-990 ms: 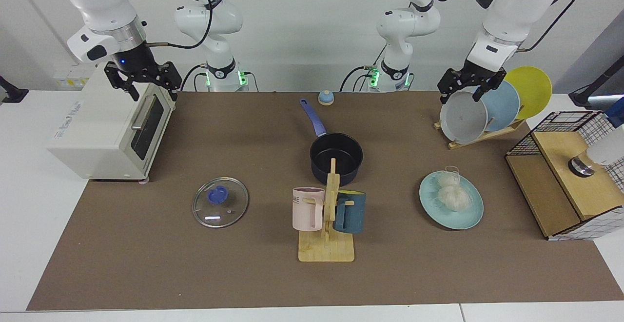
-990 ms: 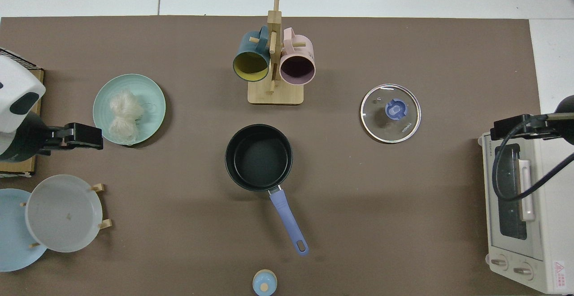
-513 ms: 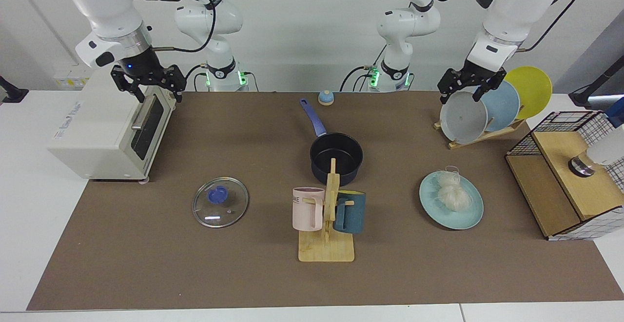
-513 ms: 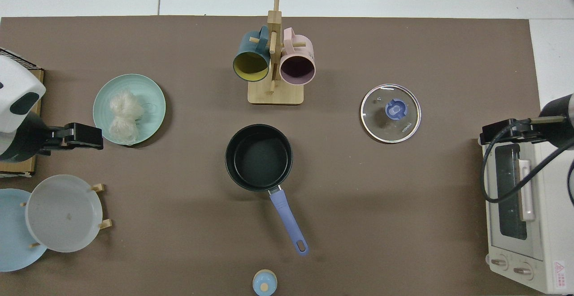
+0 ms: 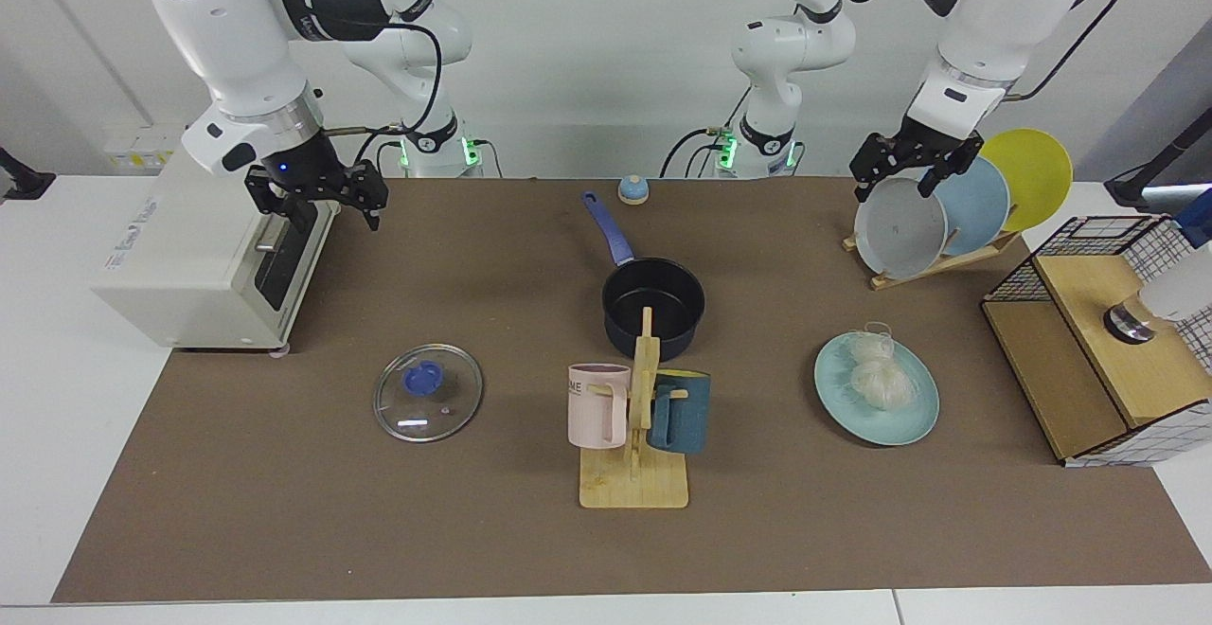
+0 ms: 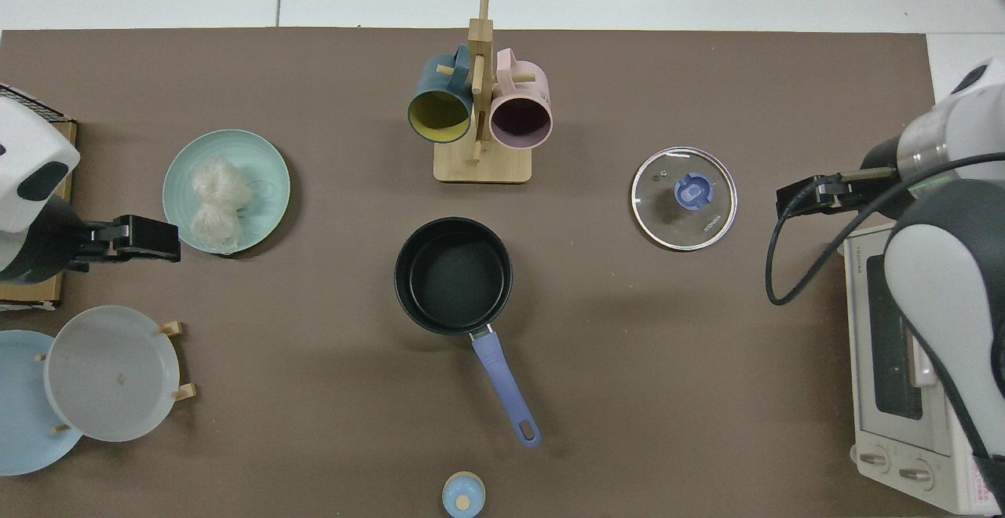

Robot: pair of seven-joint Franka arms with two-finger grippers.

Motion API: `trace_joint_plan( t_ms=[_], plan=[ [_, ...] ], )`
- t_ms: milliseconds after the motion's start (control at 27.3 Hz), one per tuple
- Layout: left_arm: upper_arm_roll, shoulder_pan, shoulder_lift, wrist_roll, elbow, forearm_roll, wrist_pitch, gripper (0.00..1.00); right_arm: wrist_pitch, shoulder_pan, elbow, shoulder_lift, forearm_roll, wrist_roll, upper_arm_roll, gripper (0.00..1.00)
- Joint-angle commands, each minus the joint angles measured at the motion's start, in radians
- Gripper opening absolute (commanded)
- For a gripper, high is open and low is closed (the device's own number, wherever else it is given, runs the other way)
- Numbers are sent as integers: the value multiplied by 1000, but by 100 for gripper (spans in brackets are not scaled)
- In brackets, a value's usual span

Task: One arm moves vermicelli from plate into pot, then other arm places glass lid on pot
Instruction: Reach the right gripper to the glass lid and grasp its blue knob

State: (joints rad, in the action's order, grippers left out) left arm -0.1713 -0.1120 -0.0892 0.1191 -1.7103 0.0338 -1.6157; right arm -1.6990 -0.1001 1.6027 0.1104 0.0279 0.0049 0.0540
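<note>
Vermicelli (image 5: 878,369), two whitish bundles touching, sits on the teal plate (image 5: 914,417) at the near part of the brown mat (image 5: 379,530), on the side of the left arm's base; top view shows the same pile (image 6: 216,204) w/ a loose strand curling onto bare plate (image 6: 267,157). Nearest the camera in the facing view is a wooden mug stand (image 5: 634,473) w/ a pink mug (image 5: 597,405) and a dark teal mug (image 5: 680,410) hung on its pegs. Glass lid (image 5: 428,404) lies flat on the mat, blue knob up, on the right arm's side, well apart from the pot. Pot (image 5: 653,308) stands just behind the mug stand, approx mid-mat, empty, handle pointing away toward a small blue knob-like item (image 5: 632,189) at the far edge. Further back, right gripper (image 5: 327,211) hangs above the mat's edge beside the white toaster oven (image 5: 199,256), fingers spread apart, holding nothing; in the top view it (image 6: 797,198) is near the lid (image 6: 684,198) but not over it. Left gripper (image 5: 900,183) hangs high in front of the grey plate (image 5: 900,227) in the wooden rack, w/ blue and yellow plates behind; fingers spread, nothing held. A wire-framed wooden box (image 5: 1098,360) stands beside the teal plate, on the mat's edge.
</note>
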Motion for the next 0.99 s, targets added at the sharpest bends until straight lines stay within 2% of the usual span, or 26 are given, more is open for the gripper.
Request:
trace_joint_plan(
  t_ms=[0, 110, 257, 403, 550, 660, 843, 953],
  plan=[
    [6, 3, -10, -7, 1, 9, 17, 100, 4, 3, -148, 144, 26, -26, 0, 100],
    [12, 2, -15, -13, -6, 9, 17, 100, -23, 14, -173, 193, 21, -20, -29, 100],
    [18, -11, 14, -59, -22, 9, -71, 100, -85, 31, -170, 235, 12, 16, -58, 100],
    [26, -52, 97, -102, -26, 11, -171, 100, -135, 46, -170, 279, 1, 59, -98, 100],
    [29, -86, 189, -105, -22, 11, -286, 100, -195, 46, -167, 325, -5, 64, -102, 100],
    [30, -101, 227, -91, -20, 21, -363, 100, -231, 49, -167, 354, -13, 64, -102, 100],
    [29, -95, 327, -32, 0, 14, -460, 100, -301, 59, -152, 391, -66, 79, -128, 100],
    [27, -87, 382, 17, 3, 6, -519, 100, -340, 74, -100, 393, -100, 124, -164, 100]
  ],
)
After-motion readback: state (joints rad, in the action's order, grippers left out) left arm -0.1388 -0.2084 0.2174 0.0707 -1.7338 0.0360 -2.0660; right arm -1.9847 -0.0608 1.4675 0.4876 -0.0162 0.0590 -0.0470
